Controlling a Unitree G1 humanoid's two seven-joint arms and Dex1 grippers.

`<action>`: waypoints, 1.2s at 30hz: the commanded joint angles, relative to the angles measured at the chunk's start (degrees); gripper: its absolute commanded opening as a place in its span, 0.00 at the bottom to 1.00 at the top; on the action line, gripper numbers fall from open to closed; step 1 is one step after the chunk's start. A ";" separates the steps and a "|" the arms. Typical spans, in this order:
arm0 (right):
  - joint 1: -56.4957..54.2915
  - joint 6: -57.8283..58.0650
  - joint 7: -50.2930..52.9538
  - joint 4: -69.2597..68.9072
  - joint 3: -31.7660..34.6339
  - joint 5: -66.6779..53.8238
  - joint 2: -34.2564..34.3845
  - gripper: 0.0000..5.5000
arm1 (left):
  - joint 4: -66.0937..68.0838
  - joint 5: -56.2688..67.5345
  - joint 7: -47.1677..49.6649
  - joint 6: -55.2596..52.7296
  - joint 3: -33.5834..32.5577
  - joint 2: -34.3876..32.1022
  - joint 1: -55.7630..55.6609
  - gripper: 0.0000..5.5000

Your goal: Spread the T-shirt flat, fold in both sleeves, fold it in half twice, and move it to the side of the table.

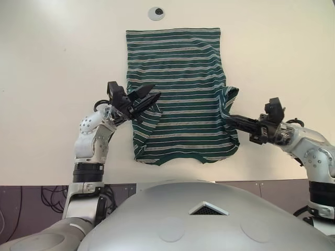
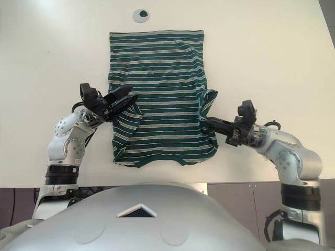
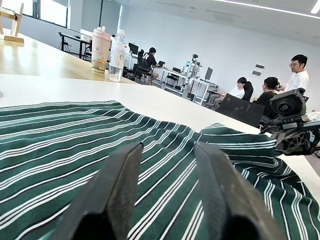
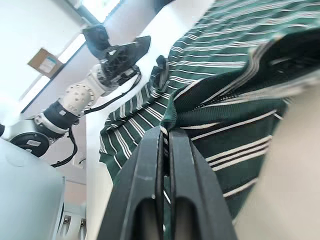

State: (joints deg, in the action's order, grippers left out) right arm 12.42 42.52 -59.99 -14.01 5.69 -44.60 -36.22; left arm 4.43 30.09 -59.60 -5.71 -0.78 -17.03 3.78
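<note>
pinching t-shirt point(image 1: 178, 78) sleeve edge, right end effector point(image 1: 229, 117)

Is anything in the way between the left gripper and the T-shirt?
Nothing visible. The left gripper is at the left edge of the T-shirt, jaws open, only fabric before it. The right gripper is shut on its right edge. A round disc lies apart, beyond the far edge.

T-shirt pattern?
Dark green T-shirt with thin white stripes; clearest in the left eye view.

free: white table point(image 1: 52, 63) lying bare either side of green striped T-shirt point(image 1: 178, 89) | obstacle: round grey disc point(image 1: 156, 13) sitting just beyond it
</note>
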 commanded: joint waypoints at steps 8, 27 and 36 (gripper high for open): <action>-6.93 1.57 8.26 1.74 -8.56 4.14 5.51 0.00 | 1.14 0.22 -0.40 0.83 -0.49 0.13 -1.46 0.34; 0.15 -10.15 -5.59 0.93 1.95 3.72 -2.44 0.23 | -5.89 -10.03 -9.22 15.88 -4.36 -17.71 11.04 0.34; 9.04 -45.21 -13.91 14.79 -0.87 27.32 -9.71 0.26 | 6.00 -25.99 -13.26 37.02 -2.42 -35.74 23.33 0.36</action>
State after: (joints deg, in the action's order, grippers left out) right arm 20.11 2.44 -73.53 -0.37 6.37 -21.16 -43.87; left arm 9.51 9.58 -71.80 30.68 -5.83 -50.31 23.72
